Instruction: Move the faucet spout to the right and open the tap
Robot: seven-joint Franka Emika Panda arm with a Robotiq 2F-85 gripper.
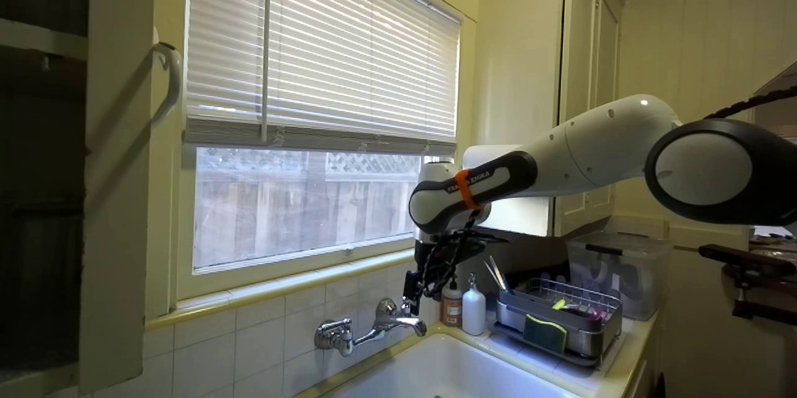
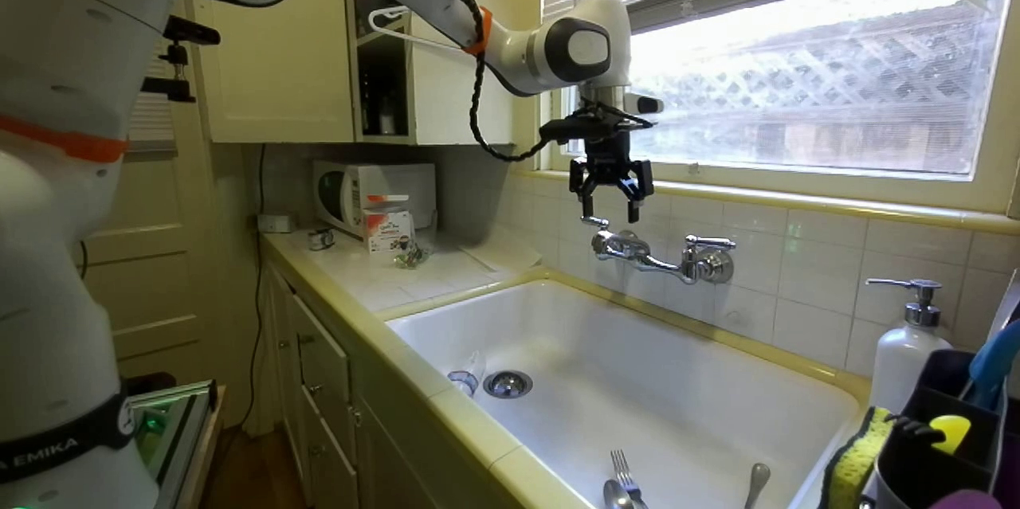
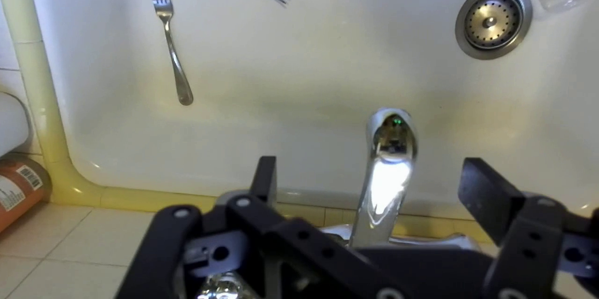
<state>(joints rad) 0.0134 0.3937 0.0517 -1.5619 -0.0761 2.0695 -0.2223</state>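
Tool (image 2: 610, 210) is spread wide, jaws well apart and pointing down. Just below, the chrome faucet spout (image 3: 386, 191) shows between them in the wrist view, its end sticking out over the white sink (image 2: 621, 405). Couple of forks (image 3: 169, 37) lying in there, plus a basket strainer (image 3: 489, 22). White pump bottle (image 2: 904, 362) stands beside it.

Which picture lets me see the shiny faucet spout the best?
The wrist view. The faucet spout looks biggest there, seen from above, though the gripper hides the end near the wall. Both exterior views show it much smaller; in an exterior view, you can see its tip bending downward.
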